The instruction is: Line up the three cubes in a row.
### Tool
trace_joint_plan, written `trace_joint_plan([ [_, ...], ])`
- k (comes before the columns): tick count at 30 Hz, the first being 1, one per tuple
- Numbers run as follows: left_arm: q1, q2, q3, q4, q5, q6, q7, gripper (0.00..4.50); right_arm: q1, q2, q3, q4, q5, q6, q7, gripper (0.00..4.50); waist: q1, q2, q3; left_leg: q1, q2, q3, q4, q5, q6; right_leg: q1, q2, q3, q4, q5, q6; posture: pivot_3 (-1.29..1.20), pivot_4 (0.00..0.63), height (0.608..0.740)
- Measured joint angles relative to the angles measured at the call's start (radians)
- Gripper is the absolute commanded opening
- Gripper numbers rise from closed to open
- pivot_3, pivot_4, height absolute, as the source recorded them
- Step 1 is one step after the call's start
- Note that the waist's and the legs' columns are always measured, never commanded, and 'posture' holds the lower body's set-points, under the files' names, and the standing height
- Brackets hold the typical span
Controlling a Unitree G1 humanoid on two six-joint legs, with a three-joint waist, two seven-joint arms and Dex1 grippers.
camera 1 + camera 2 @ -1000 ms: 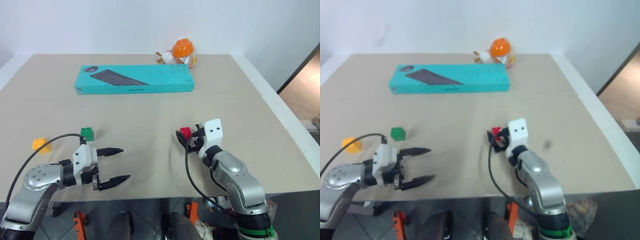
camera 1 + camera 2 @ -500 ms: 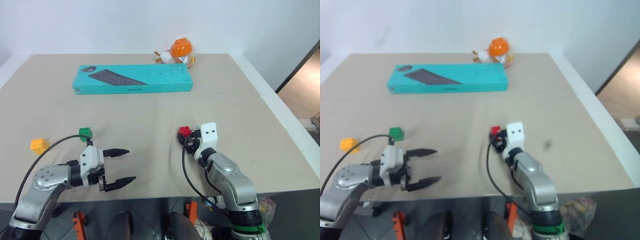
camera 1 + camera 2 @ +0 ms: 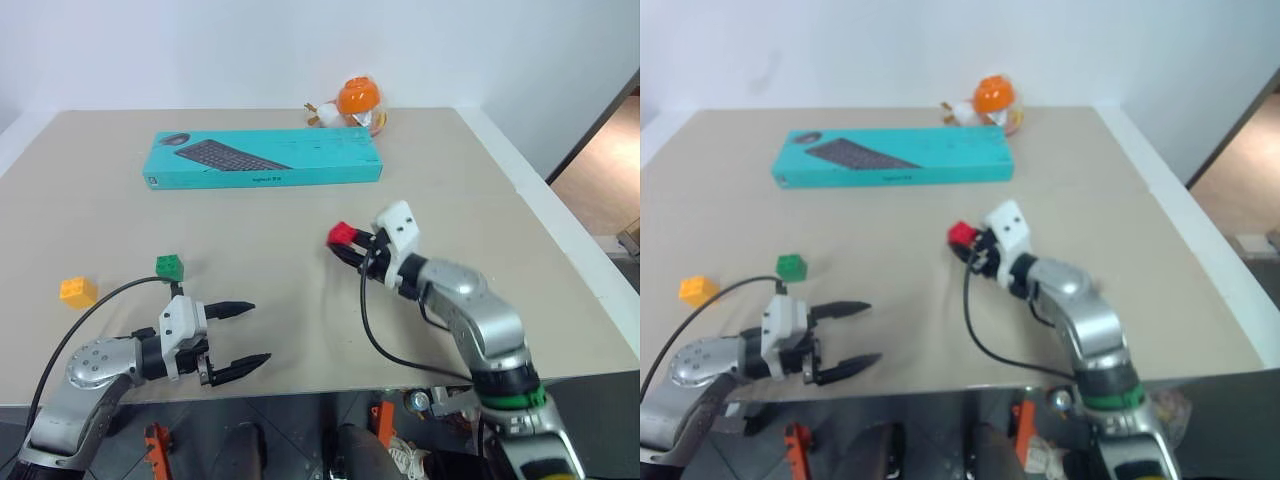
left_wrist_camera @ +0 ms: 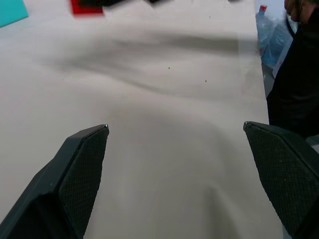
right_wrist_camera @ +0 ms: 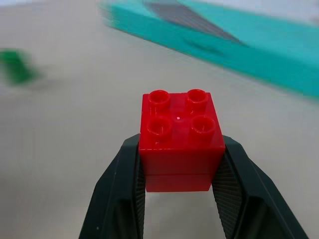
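The right end effector (image 3: 345, 243) is clamped on the red cube (image 3: 341, 234), one black finger on each side of it and the studs facing up, and it holds the cube above the tabletop (image 3: 480, 200), on the near side of the teal keyboard box (image 3: 264, 159) and below the box's right half. The box lies flat and lengthwise across the far part of the tabletop, with a round orange toy (image 3: 357, 99) just behind its right end. The green cube (image 3: 169, 267) sits on the tabletop well to the near side of the box's left end, and the yellow-orange cube (image 3: 77, 291) lies further left and a little nearer, apart from the green one. The left end effector (image 3: 245, 335) hovers with its fingers spread wide and nothing between them, just on the near side of the green cube, pointing toward the right. Open tabletop lies between the held red cube and the green cube.
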Motion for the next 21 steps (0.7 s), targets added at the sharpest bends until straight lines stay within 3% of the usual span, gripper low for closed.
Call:
trace_joint_plan([
  [4,0.017,0.002,0.006,0.000,-0.004,0.000,0.003,4.50,-0.072,-0.024,0.111,0.162,-0.013,-0.118,0.240,1.24,0.003,0.000,0.000,-0.001,0.000,0.000,-0.001,0.000,0.000,0.000,0.000,-0.001,0.000,0.001,0.002,0.00,0.150,0.740],
  [8,0.025,0.002,0.033,0.000,-0.017,0.011,0.033,4.50,-0.108,-0.028,0.172,0.319,-0.059,-0.247,0.385,1.24,0.003,0.000,0.000,-0.001,0.000,0.001,0.000,0.000,0.000,-0.001,0.000,0.000,0.000,0.001,0.003,0.00,0.150,0.740],
  [21,0.051,-0.013,0.088,-0.020,0.004,-0.022,0.126,4.50,-0.223,0.027,0.181,0.599,-0.112,-0.403,0.532,1.24,0.003,0.000,0.000,-0.001,0.001,0.004,0.000,0.000,0.000,-0.001,0.000,0.001,0.001,0.002,0.003,0.00,0.150,0.740],
])
